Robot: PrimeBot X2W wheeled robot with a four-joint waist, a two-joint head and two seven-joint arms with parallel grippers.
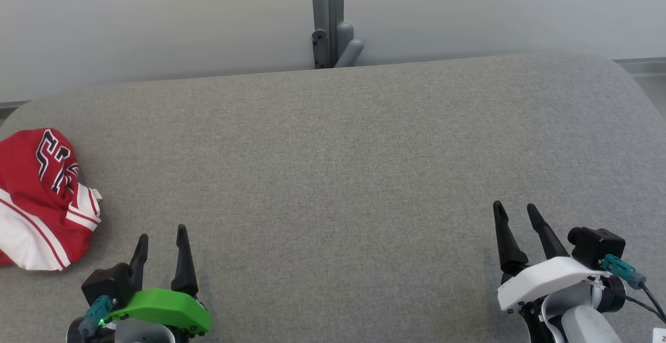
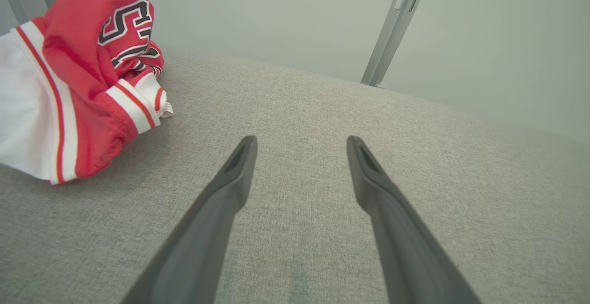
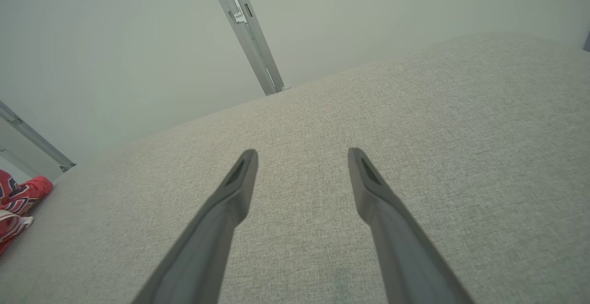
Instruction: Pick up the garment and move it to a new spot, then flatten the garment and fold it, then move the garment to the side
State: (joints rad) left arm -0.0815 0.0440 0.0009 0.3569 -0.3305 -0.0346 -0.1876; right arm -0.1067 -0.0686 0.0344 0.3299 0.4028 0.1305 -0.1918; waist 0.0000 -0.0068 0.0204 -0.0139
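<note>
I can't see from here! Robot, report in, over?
Left gripper open, empty. Right gripper open, empty. Garment crumpled at far left of grey surface, untouched. Nothing in the way.

free: grey table middle to right | obstacle: garment – far left | post behind far edge

garment far left on table | post behind table
</note>
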